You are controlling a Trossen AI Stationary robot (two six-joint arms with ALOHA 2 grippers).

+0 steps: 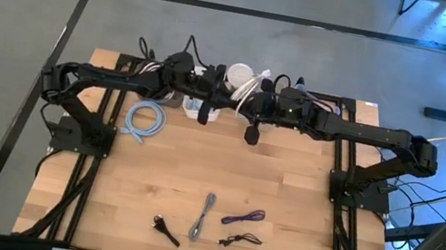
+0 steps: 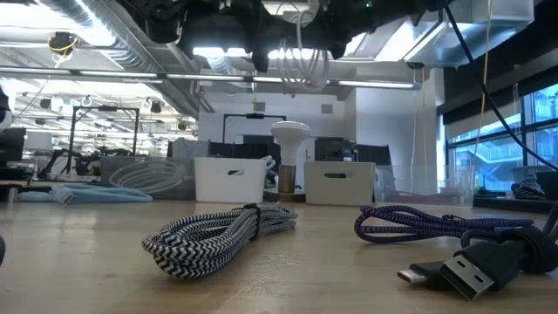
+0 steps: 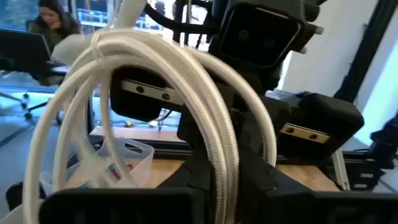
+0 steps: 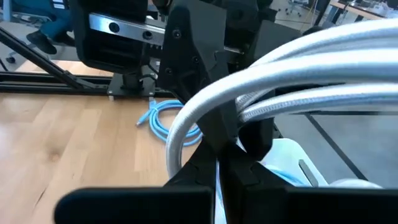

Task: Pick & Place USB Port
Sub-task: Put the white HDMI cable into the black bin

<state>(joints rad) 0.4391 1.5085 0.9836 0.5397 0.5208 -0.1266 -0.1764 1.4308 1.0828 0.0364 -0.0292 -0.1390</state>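
A white coiled cable (image 1: 249,84) hangs in the air over the table's far middle. In the low view it shows as loops (image 2: 305,63) well above the board. My left gripper (image 3: 227,199) comes in from the table's left and is shut on the coil. My right gripper (image 4: 217,180) comes in from the right, facing the left one, and is also shut at the coil. The two meet almost tip to tip (image 1: 237,100). No USB port shows; it is out of view. My left gripper pinches several strands of the coil (image 3: 229,163) between its two fingers, coming level from the table's left. The loops arch up and out beyond the fingers, clear of the table. My right gripper is shut, coming from the table's right and slanting slightly down. The strands (image 4: 186,127) run down between its fingers, which hide the place of contact. The coil is clear of the table.
A blue cable coil (image 1: 145,120) lies at the far left. Near the front lie a grey zigzag cable (image 1: 204,216), a purple cable (image 1: 243,218), a black cable (image 1: 240,238) and a black plug (image 1: 166,230). White bins (image 2: 228,179) and a mushroom-shaped lamp (image 2: 290,157) stand at the far edge.
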